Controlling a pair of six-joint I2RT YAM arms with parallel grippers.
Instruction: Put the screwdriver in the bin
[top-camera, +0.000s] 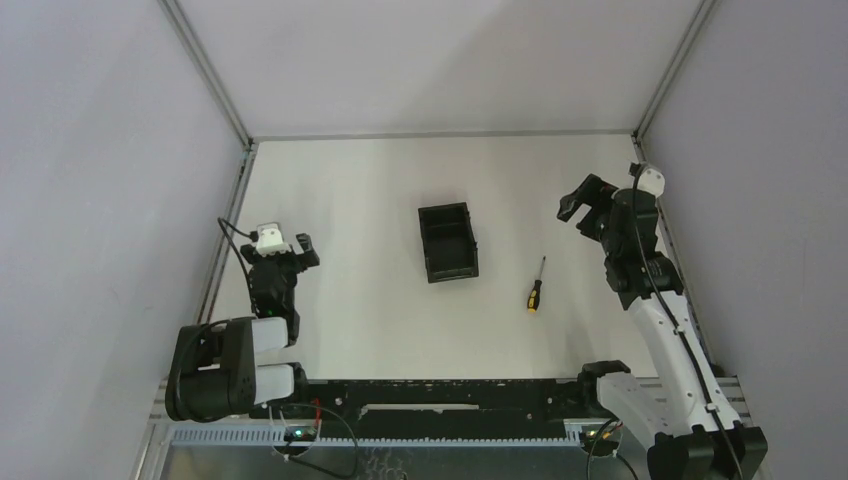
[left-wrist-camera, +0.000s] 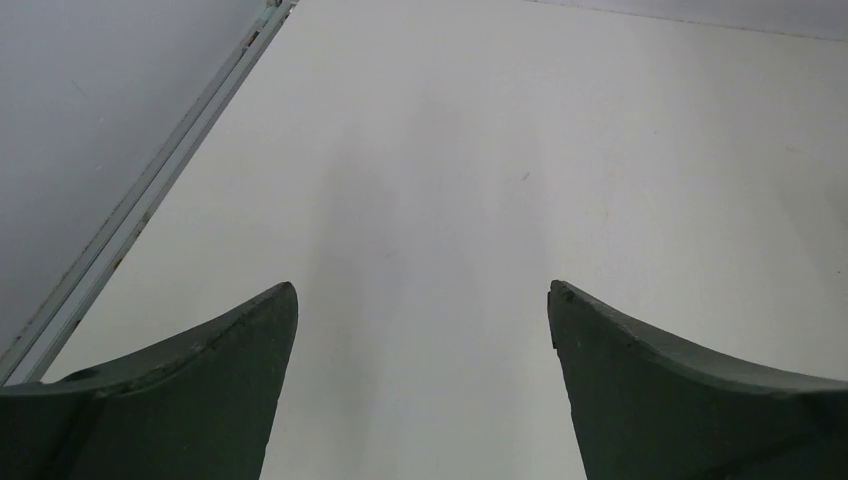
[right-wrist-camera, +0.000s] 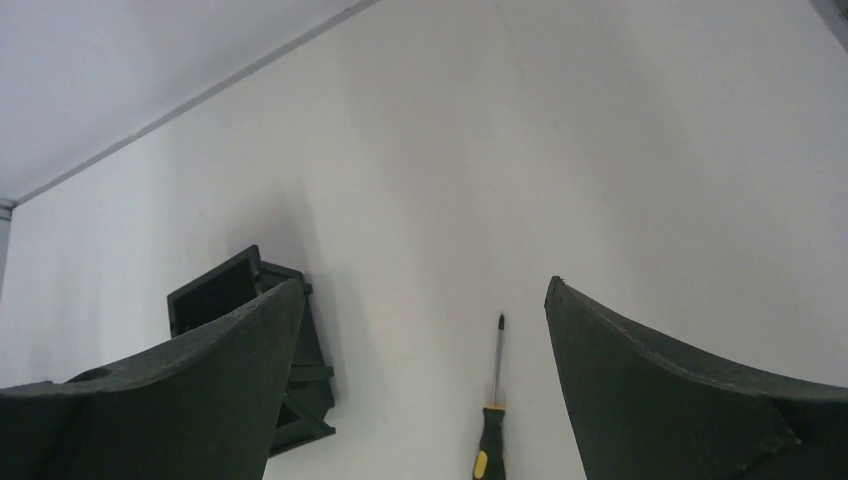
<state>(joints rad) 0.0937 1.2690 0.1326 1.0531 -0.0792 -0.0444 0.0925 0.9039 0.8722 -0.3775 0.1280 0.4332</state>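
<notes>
The right gripper (right-wrist-camera: 422, 290) is filling the bottom corners of its wrist view with 2 dark fingers (right-wrist-camera: 200, 400), and they are standing wide apart. Framed in the gap between them, the screwdriver (right-wrist-camera: 492, 420) is lying flat on the white table (right-wrist-camera: 620, 180), its yellow-and-black handle toward the camera and its thin shaft pointing away.

From the top view, the screwdriver (top-camera: 537, 285) is resting right of the bin (top-camera: 449, 272), near it but not touching, with the handle toward the near edge and the tip slightly angled to the right. The bin is sitting upright around the middle of the table, its long side running front to back; the wrist view is catching part of its open top and ribbed outer side behind the left finger.

The right gripper is hanging beyond and to the right of the screwdriver, close to the right wall (top-camera: 760, 150). The left gripper (left-wrist-camera: 422, 290) is hovering over bare table on the far left, well apart from both things, its fingers also spread wide, with a metal rail (left-wrist-camera: 150, 200) running alongside.
</notes>
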